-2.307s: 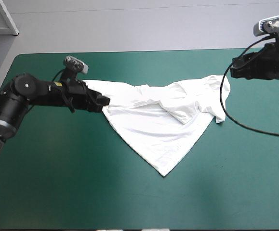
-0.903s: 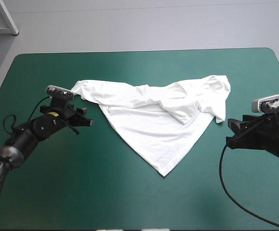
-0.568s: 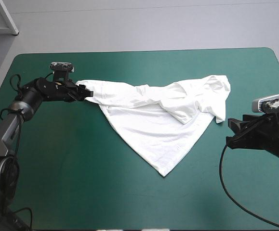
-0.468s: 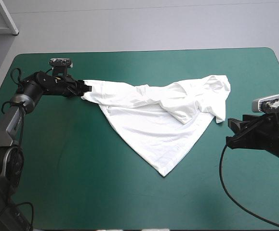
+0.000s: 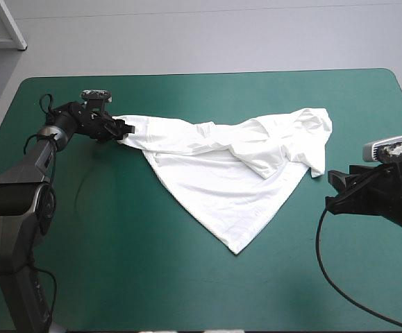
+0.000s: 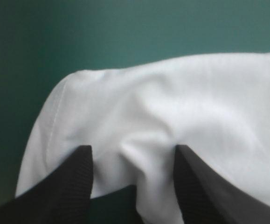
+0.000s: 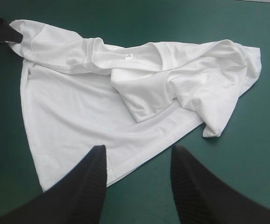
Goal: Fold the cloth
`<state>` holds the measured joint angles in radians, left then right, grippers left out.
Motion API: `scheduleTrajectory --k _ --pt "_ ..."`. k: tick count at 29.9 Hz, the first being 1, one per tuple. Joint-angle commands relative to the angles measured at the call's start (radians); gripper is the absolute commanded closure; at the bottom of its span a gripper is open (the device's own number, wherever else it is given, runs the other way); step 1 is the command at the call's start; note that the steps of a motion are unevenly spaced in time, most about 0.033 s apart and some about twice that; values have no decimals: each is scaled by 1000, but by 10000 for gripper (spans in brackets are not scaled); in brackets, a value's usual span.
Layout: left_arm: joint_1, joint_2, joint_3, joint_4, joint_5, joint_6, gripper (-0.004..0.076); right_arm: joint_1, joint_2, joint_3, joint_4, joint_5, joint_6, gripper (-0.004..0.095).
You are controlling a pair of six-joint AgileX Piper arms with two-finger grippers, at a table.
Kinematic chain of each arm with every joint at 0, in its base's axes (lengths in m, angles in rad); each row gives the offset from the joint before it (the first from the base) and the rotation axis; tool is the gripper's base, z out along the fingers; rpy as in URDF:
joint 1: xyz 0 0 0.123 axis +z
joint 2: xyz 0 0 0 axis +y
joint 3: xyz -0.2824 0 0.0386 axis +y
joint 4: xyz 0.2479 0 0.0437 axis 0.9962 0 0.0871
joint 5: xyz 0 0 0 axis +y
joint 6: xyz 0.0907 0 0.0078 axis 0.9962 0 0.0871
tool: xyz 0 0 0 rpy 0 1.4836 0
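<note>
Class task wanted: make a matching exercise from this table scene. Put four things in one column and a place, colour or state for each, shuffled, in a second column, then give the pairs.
1. left claw
2. right claw
3. T-shirt
4. table cover

A. teal-green
B. open, apart from the T-shirt, near the table's right edge
C. white, spread out, one point toward the near edge
D. open, at the T-shirt's corner nearest the table's left edge

Pairs: 1-D, 2-B, 3-C, 4-A

Both agape: left tool (image 6: 132, 148), right tool (image 7: 138, 148).
</note>
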<state>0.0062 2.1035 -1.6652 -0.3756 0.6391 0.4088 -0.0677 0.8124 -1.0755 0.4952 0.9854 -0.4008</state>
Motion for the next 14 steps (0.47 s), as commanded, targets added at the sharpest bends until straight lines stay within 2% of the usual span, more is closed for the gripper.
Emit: scheduleTrajectory --k 1,3,5,6,11,14 --pt "-1 -33 -30 0 -25 -11 435 -10 -1 -23 29 -54 2 494" --pt "-1 -30 -30 2 -25 -11 537 -10 -1 -21 27 -53 2 494" --pt "-1 -30 -30 7 -22 -11 680 -10 -1 -21 22 -51 2 494" --pt "-1 -30 -30 10 -16 1 701 -10 -1 -21 16 -51 2 494" --pt "-1 -30 -30 14 29 5 705 -10 -1 -21 -62 -88 16 494" --pt "-1 -38 -30 14 38 5 705 -10 9 -21 -166 -137 146 494"
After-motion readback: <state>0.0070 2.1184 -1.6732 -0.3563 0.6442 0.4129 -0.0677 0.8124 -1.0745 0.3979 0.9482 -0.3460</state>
